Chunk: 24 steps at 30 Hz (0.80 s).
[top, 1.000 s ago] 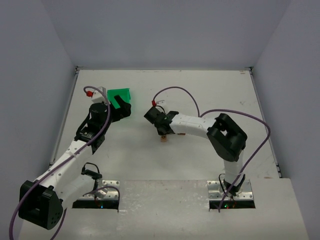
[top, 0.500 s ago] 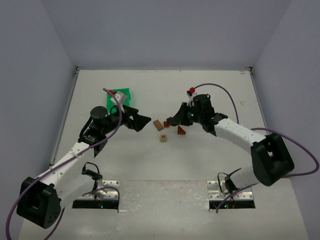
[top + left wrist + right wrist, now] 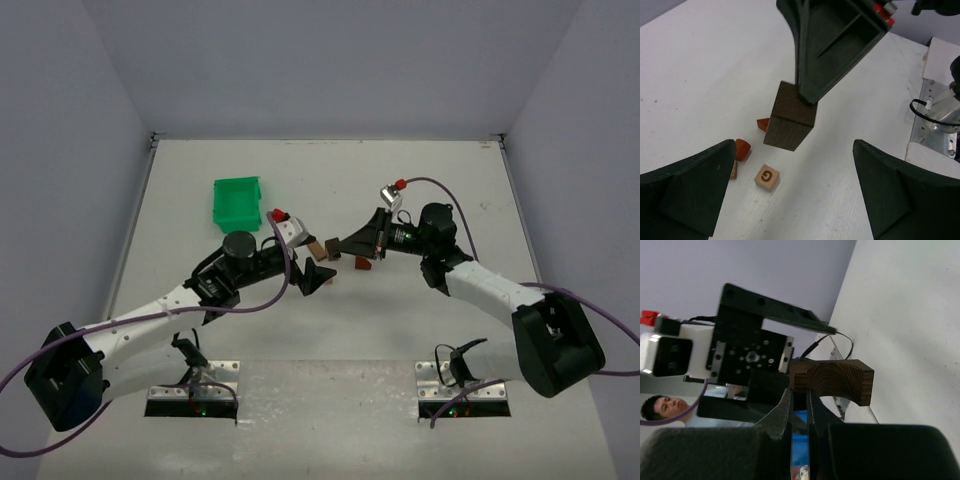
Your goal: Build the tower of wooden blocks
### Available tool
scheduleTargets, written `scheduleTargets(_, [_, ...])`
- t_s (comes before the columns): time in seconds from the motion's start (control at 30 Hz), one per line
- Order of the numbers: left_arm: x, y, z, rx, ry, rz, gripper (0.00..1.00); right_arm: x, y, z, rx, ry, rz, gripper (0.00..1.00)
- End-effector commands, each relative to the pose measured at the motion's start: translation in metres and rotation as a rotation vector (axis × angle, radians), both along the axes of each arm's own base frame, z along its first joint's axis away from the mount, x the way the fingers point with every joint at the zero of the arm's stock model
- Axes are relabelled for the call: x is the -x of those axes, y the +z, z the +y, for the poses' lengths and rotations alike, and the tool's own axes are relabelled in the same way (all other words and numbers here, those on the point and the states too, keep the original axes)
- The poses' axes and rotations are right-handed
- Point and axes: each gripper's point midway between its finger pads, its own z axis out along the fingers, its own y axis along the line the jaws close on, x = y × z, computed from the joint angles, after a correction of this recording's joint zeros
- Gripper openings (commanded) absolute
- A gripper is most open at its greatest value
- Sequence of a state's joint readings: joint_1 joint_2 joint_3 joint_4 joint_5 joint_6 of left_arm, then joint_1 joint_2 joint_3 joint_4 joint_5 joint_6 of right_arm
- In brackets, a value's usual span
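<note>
My right gripper (image 3: pixel 334 245) is shut on one end of a dark brown arch-shaped block (image 3: pixel 832 381) and holds it above the table; the block also shows in the left wrist view (image 3: pixel 790 122). My left gripper (image 3: pixel 313 277) is open and empty, high over the table, facing the held block. On the table below its jaws lies a tan cube marked G (image 3: pixel 766 177). Beside it are a red rounded piece (image 3: pixel 742 149), a reddish piece (image 3: pixel 762 123) behind the held block, and a tan piece (image 3: pixel 733 170) half hidden by my left finger. A reddish-brown wedge (image 3: pixel 362 264) lies under the right arm.
A green plastic bin (image 3: pixel 238 200) stands at the back left, apart from both grippers. The two arms meet over the middle of the table (image 3: pixel 420 180). Metal base plates (image 3: pixel 465 385) lie at the near edge.
My left gripper has swung from the green bin to the blocks in the middle. My right gripper has turned and now holds the dark block off the table.
</note>
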<state>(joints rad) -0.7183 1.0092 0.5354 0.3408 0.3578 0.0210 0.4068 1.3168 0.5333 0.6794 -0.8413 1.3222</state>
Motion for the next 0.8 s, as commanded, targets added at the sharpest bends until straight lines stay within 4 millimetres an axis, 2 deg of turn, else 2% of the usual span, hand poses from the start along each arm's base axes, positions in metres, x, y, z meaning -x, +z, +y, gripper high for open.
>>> scheduleTargets(0.0, [-0.02, 0.012, -0.001, 0.01, 0.061, -0.065, 0.99, 0.011, 0.04, -0.005, -0.092, 0.017, -0.125, 0.0])
scheduleTargets(0.13, [-0.019, 0.018, -0.009, 0.021, 0.022, -0.072, 0.88, 0.014, 0.039, -0.006, -0.095, 0.014, -0.11, 0.0])
scheduleTargets(0.2, [-0.009, 0.022, -0.013, 0.034, -0.044, -0.097, 0.84, 0.014, 0.036, -0.007, -0.092, 0.014, -0.099, 0.0])
scheduleTargets(0.3, [0.005, 0.033, -0.013, 0.068, -0.1, -0.147, 0.8, 0.015, 0.032, -0.007, -0.09, 0.013, -0.079, 0.0])
scheduleTargets(0.43, [0.013, 0.04, -0.012, 0.094, -0.13, -0.188, 0.79, 0.015, 0.031, -0.006, -0.09, 0.021, -0.058, 0.0])
scheduleTargets(0.77, [0.005, 0.026, -0.021, 0.046, -0.146, -0.15, 0.62, 0.016, 0.034, -0.006, -0.098, 0.023, -0.055, 0.0])
